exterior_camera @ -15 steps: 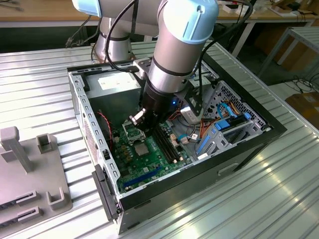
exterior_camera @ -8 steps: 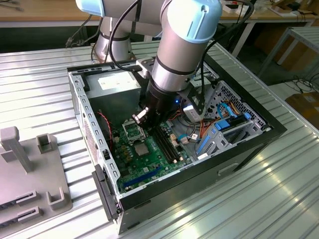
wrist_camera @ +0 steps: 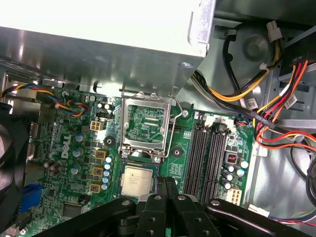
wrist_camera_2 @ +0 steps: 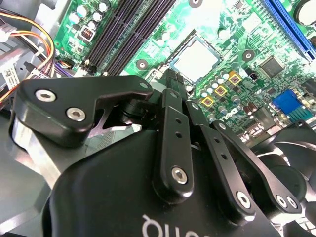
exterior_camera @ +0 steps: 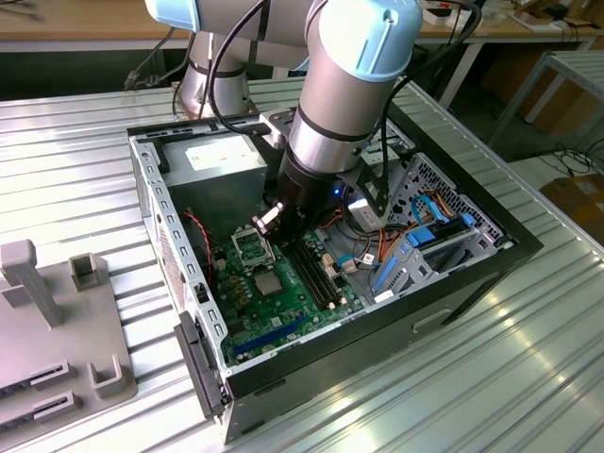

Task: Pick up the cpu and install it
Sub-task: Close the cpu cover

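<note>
The black linkage gripper [wrist_camera: 165, 190] hung low in the frame of the first wrist view, fingers drawn together with nothing visibly between them, tips just beside the small flat square silver-grey cpu [wrist_camera: 138, 179]; the chip lay face up, flat in the socket on the green motherboard [wrist_camera: 74, 163], square, so no long axis; beyond it, mid-frame, the hollow silver socket lid [wrist_camera: 146, 123] stood open; farthest, the grey metal power supply box [wrist_camera: 98, 44] filled the top.
</note>
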Motion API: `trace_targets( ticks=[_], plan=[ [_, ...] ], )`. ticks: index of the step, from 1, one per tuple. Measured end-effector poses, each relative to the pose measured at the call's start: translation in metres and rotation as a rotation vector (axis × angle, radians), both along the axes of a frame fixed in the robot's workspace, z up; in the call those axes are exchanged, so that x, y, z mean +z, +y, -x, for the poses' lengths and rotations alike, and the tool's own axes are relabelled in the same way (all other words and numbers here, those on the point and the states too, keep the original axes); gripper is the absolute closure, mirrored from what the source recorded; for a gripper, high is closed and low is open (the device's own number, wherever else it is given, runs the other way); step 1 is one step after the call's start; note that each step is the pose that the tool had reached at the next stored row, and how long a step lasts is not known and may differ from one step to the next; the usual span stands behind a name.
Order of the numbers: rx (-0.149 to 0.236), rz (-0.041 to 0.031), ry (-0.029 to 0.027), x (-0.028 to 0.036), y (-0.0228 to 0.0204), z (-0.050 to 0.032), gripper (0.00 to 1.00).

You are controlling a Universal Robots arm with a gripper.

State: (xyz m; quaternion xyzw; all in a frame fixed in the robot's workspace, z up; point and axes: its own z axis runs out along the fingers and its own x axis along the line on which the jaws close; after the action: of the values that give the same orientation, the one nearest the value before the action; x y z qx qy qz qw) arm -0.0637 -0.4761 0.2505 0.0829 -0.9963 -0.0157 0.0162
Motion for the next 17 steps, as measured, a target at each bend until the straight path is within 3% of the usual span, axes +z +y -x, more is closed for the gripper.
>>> trace_targets(
  ticks=[7,10,16,17],
  plan=[
    [0.0,0.0,0.0,0.0,0.0,-0.0003,0.89],
    [0.002,0.0,0.0,0.0,0.0002,-0.0044,0.89],
    [0.027,0.0,0.0001,0.0,0.0039,-0.0089,0.89],
    [0.031,-0.0001,0.0002,0.0,0.0061,-0.0114,0.89]
  ],
)
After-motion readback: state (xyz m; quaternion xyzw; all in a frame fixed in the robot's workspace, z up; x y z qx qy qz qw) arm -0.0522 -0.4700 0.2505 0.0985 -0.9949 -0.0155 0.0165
